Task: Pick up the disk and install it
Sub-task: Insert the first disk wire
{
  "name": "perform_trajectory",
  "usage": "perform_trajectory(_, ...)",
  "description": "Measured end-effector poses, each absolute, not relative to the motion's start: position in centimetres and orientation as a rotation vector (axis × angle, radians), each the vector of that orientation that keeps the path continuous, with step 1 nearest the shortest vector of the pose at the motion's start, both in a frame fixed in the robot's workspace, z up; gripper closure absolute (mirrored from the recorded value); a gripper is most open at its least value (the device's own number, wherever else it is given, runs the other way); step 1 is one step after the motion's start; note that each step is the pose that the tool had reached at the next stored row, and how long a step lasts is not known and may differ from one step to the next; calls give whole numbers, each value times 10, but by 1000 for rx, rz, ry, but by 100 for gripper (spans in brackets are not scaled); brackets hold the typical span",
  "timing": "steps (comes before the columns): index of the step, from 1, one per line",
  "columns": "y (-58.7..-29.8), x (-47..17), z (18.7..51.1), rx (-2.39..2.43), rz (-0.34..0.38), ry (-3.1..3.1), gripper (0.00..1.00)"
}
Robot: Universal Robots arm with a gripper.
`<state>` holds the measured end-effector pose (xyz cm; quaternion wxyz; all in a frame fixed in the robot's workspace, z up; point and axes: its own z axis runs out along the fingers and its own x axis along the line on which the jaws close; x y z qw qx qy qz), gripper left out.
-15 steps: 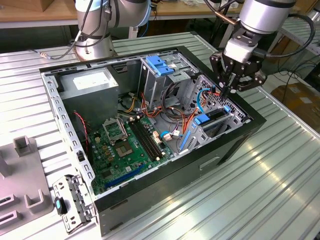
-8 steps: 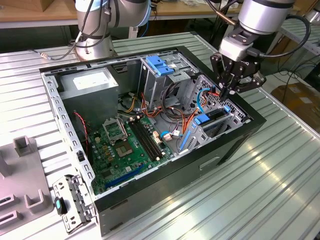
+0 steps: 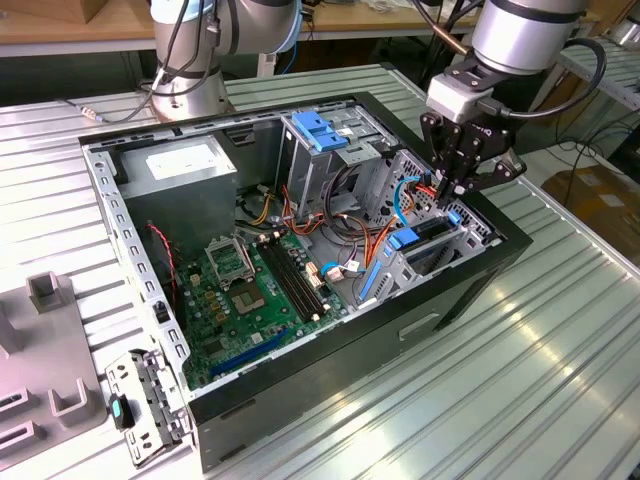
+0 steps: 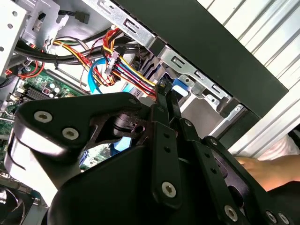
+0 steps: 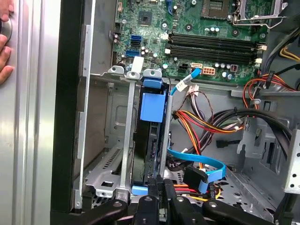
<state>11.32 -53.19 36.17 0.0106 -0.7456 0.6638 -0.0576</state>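
Slatted bench — open case [image 3: 300,240] | arm tilted down | claw [image 3: 452,190] narrow, over caged disk [image 5: 151,140]

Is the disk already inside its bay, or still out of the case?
Inside. In the first wrist view the disk stands on edge between the metal bay walls, with the claw at its end.

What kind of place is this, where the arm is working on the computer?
Likely a robotics lab or test workshop: an open computer case lies on a ribbed metal table, the gripper is over its drive cage, and workbenches stand behind.
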Motion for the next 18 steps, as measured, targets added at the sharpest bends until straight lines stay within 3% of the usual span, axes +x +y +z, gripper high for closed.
perform_trajectory(18,-532,113,362,-2324,-182,2076,84)
